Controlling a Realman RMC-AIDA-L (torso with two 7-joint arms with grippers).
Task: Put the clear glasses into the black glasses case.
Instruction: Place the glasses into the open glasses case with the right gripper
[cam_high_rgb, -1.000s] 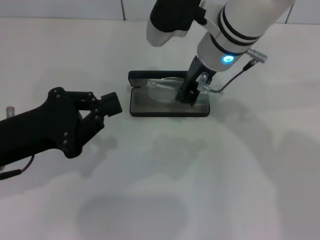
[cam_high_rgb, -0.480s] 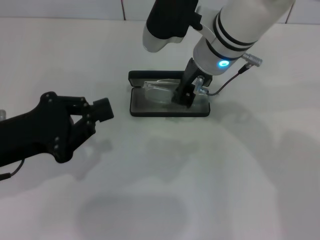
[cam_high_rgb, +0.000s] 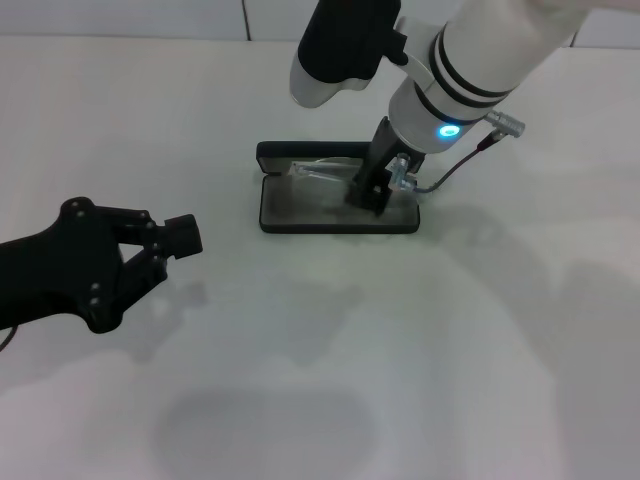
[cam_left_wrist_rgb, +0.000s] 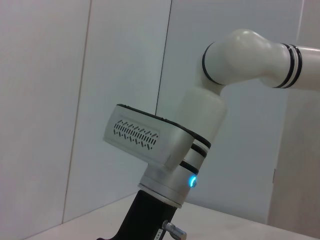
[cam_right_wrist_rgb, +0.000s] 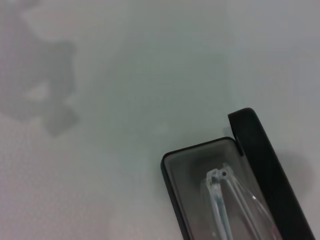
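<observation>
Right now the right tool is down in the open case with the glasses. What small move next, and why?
Probably let go and lift the right tool straight up. The clear glasses already appear to lie inside the black glasses case, its lid open, and the left tool is held well clear, off to the left above the table.

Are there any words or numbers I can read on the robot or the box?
None can be read.
Black glasses case: no writing shows on the open lid or tray.
Clear glasses: no marks.
Right gripper and left gripper: no readable labels; the right arm shows only a blue light.
</observation>
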